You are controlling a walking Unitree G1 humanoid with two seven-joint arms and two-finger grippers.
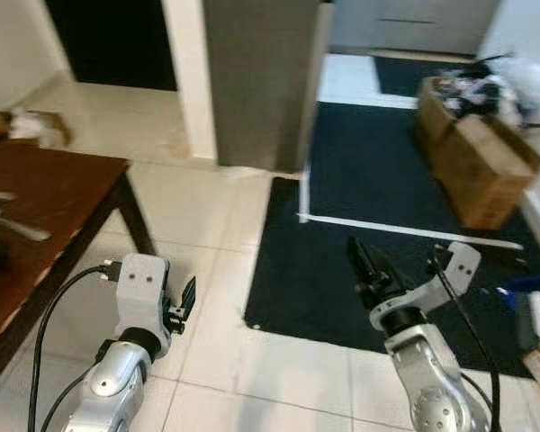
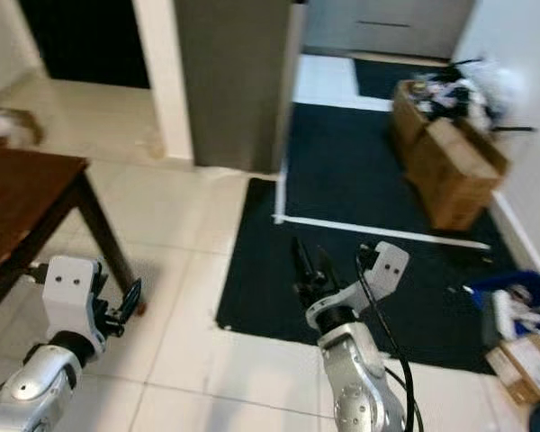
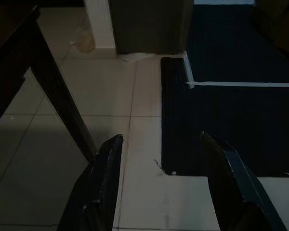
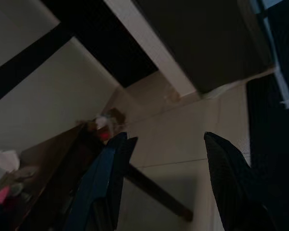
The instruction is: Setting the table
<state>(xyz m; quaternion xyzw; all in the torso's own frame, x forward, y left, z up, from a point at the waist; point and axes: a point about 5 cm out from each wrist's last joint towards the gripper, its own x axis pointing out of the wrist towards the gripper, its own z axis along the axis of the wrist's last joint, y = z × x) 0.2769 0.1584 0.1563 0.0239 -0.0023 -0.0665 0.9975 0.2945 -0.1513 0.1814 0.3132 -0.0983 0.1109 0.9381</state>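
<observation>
Left claw (image 3: 159, 187) and right claw (image 4: 166, 183) both spread and empty, carried low over the tiled floor (image 1: 207, 225), presumably for travel between pickups. Spoon (image 1: 9, 220) lying on the wooden table (image 1: 54, 198) at far left. Cardboard boxes (image 1: 477, 162) against the right wall, heaped with indistinct clutter.

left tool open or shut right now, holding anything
Open and empty. In the left wrist view the left tool's two black fingers stand well apart, with only floor tile and the dark rug's edge between them.

open floor (image 1: 225, 225) ahead — table (image 1: 45, 193) blocks left.
</observation>
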